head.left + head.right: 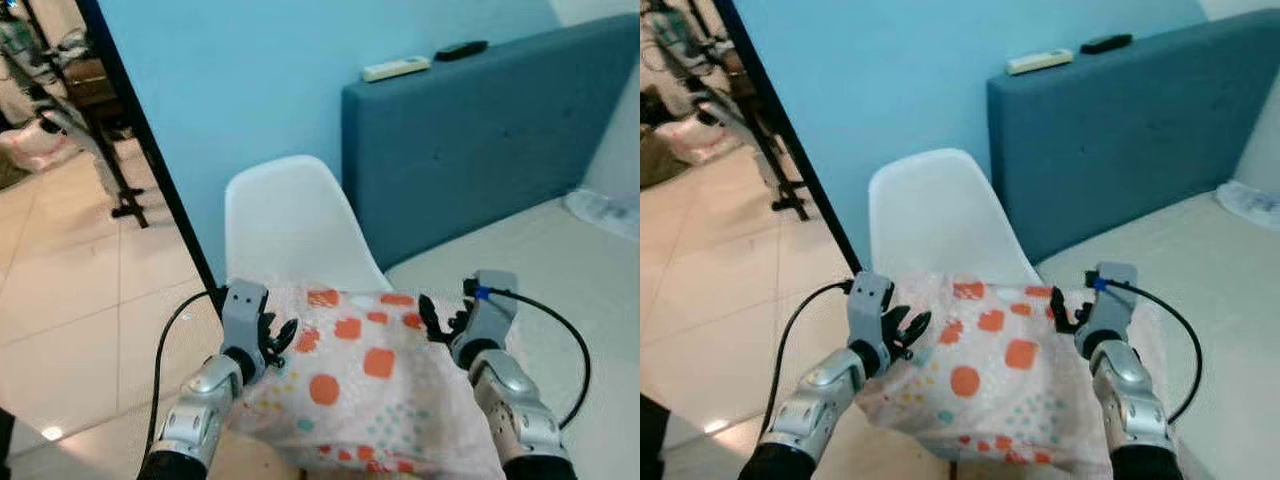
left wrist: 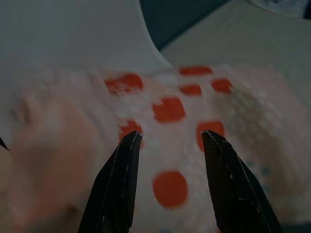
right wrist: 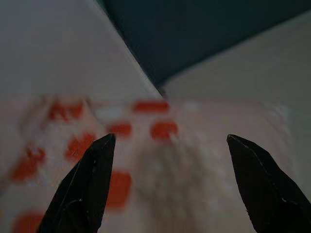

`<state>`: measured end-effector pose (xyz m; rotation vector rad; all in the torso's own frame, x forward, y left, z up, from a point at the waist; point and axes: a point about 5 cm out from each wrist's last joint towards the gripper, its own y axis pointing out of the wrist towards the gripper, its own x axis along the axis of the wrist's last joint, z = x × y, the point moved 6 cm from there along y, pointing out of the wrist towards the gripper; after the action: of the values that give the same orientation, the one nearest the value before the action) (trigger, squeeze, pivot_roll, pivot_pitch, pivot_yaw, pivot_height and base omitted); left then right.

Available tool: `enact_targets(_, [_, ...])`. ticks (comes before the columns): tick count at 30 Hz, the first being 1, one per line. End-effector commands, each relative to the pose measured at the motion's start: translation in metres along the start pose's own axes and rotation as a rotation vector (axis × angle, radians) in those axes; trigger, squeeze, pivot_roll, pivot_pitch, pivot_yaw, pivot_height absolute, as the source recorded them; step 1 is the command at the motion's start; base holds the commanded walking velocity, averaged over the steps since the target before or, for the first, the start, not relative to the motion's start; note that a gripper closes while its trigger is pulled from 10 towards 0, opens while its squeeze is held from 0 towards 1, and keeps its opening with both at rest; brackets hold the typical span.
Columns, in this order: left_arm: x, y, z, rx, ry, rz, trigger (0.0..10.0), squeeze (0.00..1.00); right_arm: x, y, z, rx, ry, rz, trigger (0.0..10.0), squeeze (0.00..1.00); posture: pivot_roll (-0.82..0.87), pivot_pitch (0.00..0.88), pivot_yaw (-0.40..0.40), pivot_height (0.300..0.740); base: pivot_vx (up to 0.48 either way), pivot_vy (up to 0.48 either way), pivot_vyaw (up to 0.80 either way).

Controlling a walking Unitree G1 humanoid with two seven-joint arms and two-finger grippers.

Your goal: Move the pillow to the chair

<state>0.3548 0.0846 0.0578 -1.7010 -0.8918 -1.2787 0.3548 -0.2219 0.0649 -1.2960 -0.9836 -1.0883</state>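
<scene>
Left hand point(image 2: 167, 138) spread — pillow point(image 1: 365, 385) beyond.

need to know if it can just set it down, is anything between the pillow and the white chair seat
Nothing visible is in the way. The pillow, between the left gripper and right gripper, sits right in front of the white chair, hiding the seat from view; only the bare backrest shows. The bed lies to the right.

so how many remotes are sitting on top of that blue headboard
2. A white remote lies on the top edge of the blue headboard, nearer the white chair. A black remote lies just beyond it, further along the same edge. None looks hidden.
</scene>
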Motion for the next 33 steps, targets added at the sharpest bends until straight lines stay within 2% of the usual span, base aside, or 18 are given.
enact_targets(1, [-0.022,-0.011,0.017,0.06,-0.014,0.059,10.0,0.0,-0.027,-0.007,0.017,0.046,-0.028,0.065,10.0,0.0,-0.12,0.058,0.061,0.738,-0.311,0.0,0.0])
enact_targets(4, [-0.03,-0.016,0.02,0.072,-0.017,0.076,10.0,0.0,-0.04,-0.016,0.024,0.071,-0.044,0.092,10.0,0.0,-0.12,0.063,0.061,0.738,-0.311,0.0,0.0])
enact_targets(7, [-0.033,-0.018,0.021,0.077,-0.018,0.082,10.0,0.0,-0.044,-0.019,0.025,0.075,-0.05,0.1,10.0,0.0,-0.12,0.066,0.059,0.738,-0.311,0.0,0.0])
enact_targets(10, [-0.045,-0.027,0.024,0.095,-0.025,0.109,10.0,0.0,-0.06,-0.03,0.027,0.082,-0.075,0.133,10.0,0.0,-0.12,0.072,0.059,0.738,-0.309,0.0,0.0])
enact_targets(14, [-0.049,-0.03,0.025,0.103,-0.027,0.118,10.0,0.0,-0.063,-0.032,0.026,0.078,-0.073,0.139,10.0,0.0,-0.12,0.073,0.06,0.738,-0.296,0.0,0.0])
enact_targets(18, [-0.058,-0.037,0.03,0.143,-0.024,0.13,10.0,0.0,-0.066,-0.035,0.025,0.073,-0.079,0.153,10.0,0.0,-0.13,0.075,0.061,0.738,0.0,0.0,-0.75])
enact_targets(23, [-0.069,-0.042,0.029,0.17,-0.067,0.154,10.0,0.0,-0.07,-0.037,0.025,0.062,-0.067,0.174,10.0,0.0,-0.13,0.076,0.062,0.738,0.0,0.0,-0.79])
enact_targets(24, [-0.079,-0.05,0.028,0.177,-0.074,0.183,10.0,0.0,-0.073,-0.04,0.023,0.04,-0.065,0.179,10.0,0.0,-0.13,0.076,0.062,0.738,0.0,0.0,-0.79])
enact_targets(25, [-0.079,-0.05,0.028,0.177,-0.074,0.183,10.0,0.0,-0.073,-0.04,0.023,0.04,-0.065,0.179,10.0,0.0,-0.13,0.076,0.062,0.738,0.0,0.0,-0.79])
enact_targets(29, [-0.094,-0.07,0.021,0.179,-0.114,0.208,10.0,0.0,-0.082,-0.053,0.016,0.003,-0.046,0.193,10.0,0.0,-0.13,0.086,0.059,0.738,0.0,0.0,-0.79])
enact_targets(33, [-0.094,-0.075,0.022,0.194,-0.132,0.202,10.0,0.0,-0.089,-0.061,0.009,-0.019,-0.047,0.211,10.0,0.0,-0.12,0.085,0.057,0.738,0.0,0.0,-0.79])
